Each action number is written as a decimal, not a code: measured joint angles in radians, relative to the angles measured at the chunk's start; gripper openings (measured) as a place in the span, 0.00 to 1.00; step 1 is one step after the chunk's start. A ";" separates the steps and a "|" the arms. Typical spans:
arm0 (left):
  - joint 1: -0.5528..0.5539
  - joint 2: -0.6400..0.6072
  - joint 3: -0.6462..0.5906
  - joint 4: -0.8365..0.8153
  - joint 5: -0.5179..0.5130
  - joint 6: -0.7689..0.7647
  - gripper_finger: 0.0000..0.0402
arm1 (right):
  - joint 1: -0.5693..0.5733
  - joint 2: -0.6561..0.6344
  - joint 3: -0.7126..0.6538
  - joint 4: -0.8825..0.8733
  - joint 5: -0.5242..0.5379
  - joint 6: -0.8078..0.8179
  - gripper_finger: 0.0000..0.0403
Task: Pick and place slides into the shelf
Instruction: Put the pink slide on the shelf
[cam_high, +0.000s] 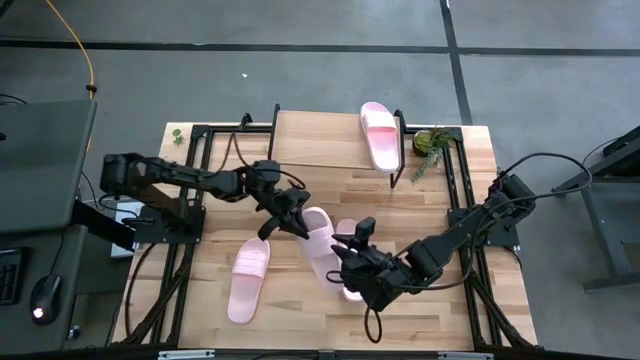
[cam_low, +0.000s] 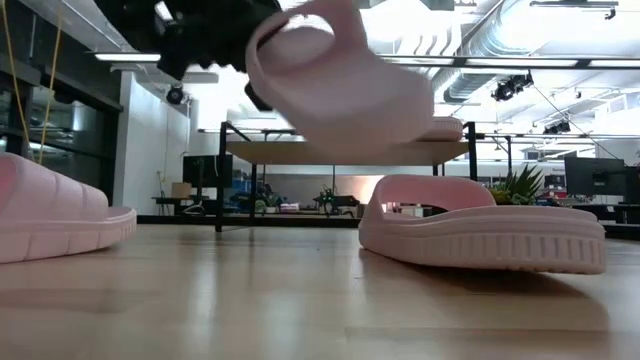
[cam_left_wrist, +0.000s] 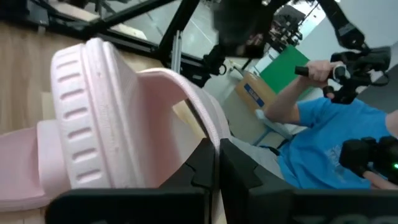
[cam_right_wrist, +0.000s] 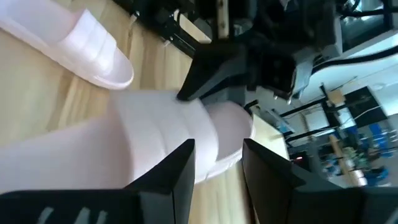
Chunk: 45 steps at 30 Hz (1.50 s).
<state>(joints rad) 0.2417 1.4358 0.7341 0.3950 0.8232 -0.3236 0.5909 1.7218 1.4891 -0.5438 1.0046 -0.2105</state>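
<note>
Currently itemised: four pale pink foam slide sandals, each with one wide ribbed strap and an open toe.

Item one, the lifted slide (cam_high: 318, 240), hangs clear of the table; the low view shows its smooth sole in the air. My left gripper (cam_high: 291, 212) has its dark fingers (cam_left_wrist: 205, 165) pressed together on the thin edge of its strap, ridges running crosswise beside them. My right gripper (cam_high: 352, 248) reaches toward the same slide from the other end, its fingers (cam_right_wrist: 180, 165) spread partway just short of the smooth foam.

Item two, a slide lying flat (cam_high: 247, 279), sits on the bare wooden tabletop (cam_high: 300, 320) near its front left.

Item three, a slide under my right arm (cam_high: 352, 291), is mostly hidden by the wrist; its grooved sole edge rests on the wood.

Item four, a slide on the shelf (cam_high: 380, 134), lies at the right end of the low rack with a light plank top and thin black metal legs (cam_high: 315, 140).

Surroundings: a small green plant (cam_high: 432, 143) just beside the rack; a person in a blue shirt (cam_left_wrist: 336, 143) beyond the table.

Both arms reach inward, wrists meeting at centre.
</note>
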 joint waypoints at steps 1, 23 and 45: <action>0.000 -0.017 0.000 -0.014 -0.002 -0.007 0.00 | 0.002 0.000 0.000 -0.002 0.008 -0.016 0.31; 0.000 -0.192 0.100 -0.298 -0.161 -0.027 0.03 | 0.033 0.088 -0.002 0.177 0.219 -0.356 0.31; -0.002 -0.192 0.150 -0.343 -0.162 -0.026 0.04 | 0.019 0.117 -0.002 0.294 0.232 -0.471 0.31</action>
<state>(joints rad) 0.2400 1.2442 0.8845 0.0522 0.6609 -0.3494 0.6104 1.8390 1.4872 -0.2497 1.2370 -0.6812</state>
